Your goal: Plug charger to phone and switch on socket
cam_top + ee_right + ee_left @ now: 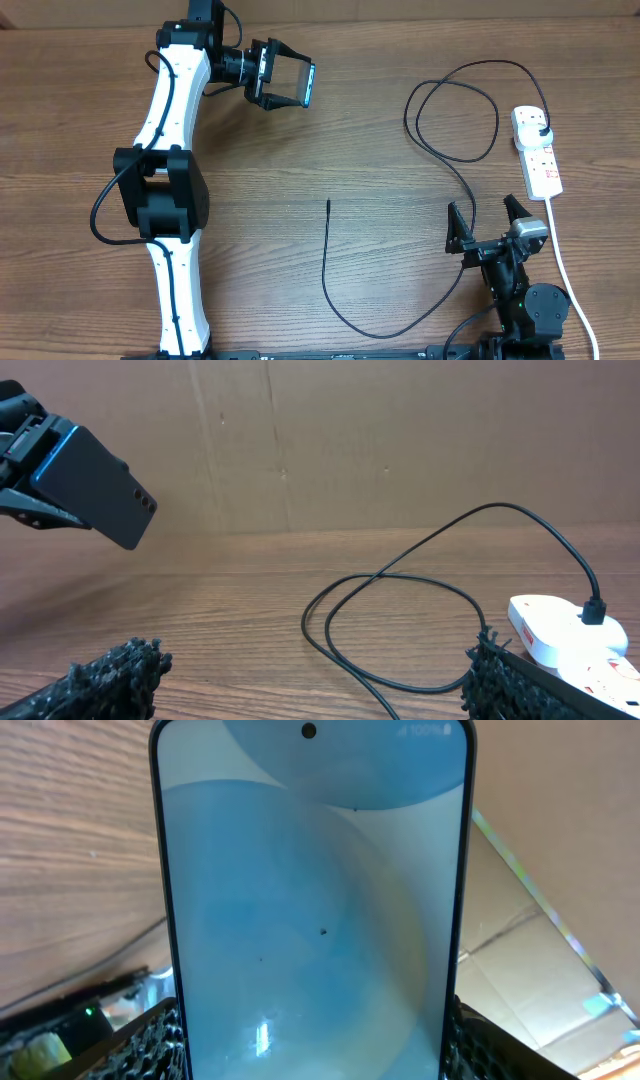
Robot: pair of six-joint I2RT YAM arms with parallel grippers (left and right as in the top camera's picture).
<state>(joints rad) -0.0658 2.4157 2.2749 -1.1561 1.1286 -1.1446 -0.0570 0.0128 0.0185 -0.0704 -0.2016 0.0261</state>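
The left pincer is pinching the phone between its two fingers, in the upper middle of the overhead frame. The phone is hanging above the counter, not touching it. In the left wrist view its lit light-blue screen is filling about the middle half of the frame, and the dark fingers are pressing on its two long edges at the bottom. In the right wrist view the phone is showing its dark back in the upper left corner.

The right pincer is standing spread and empty at the lower right, near the charger but not touching it. The charger is lying on the counter: its connector tip is resting in the middle of the frame, well apart from the phone. The cable is curving down, then right, then looping at the upper right. Its black plug is sitting in the socket, which is lying at the right edge with its white cord running downward.
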